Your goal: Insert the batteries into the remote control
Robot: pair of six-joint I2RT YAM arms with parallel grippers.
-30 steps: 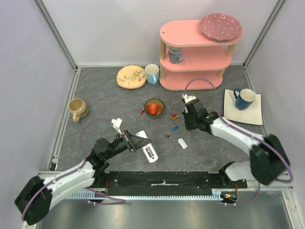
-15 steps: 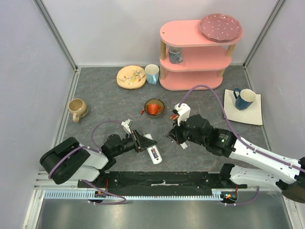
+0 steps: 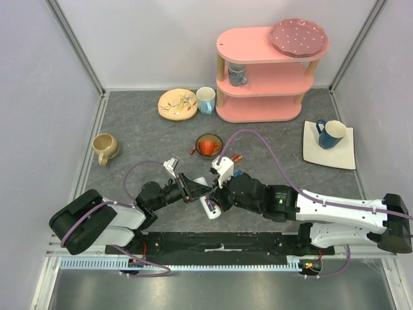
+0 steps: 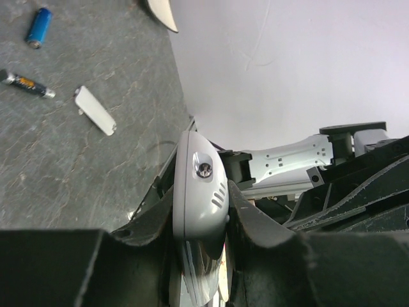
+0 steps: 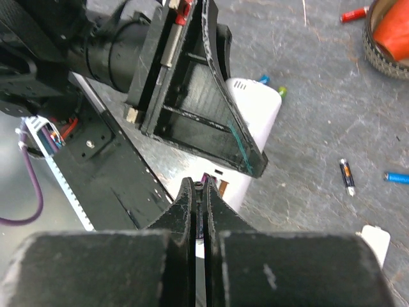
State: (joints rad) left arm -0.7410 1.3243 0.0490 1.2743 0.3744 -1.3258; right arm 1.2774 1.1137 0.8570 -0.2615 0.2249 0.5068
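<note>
At the near middle of the counter (image 3: 129,129), the left pincer (image 3: 195,191) is clamped on the remote (image 3: 208,206). Its fingers (image 4: 252,224) press the white body from both sides. The right pincer (image 5: 200,192) hangs with its tips right at the remote's free end; I cannot tell if they touch it. Its fingers are pressed together with only a thin dark line between them, and I cannot tell whether anything is pinched there. On the counter near the remote lie a dark battery (image 5: 347,177) and a blue battery (image 5: 396,177), close together. A red battery (image 5: 353,13) lies farther off, just beside the bowl (image 5: 370,45). A small white cover (image 5: 376,242) lies flat near the dark battery, apart from the remote.
</note>
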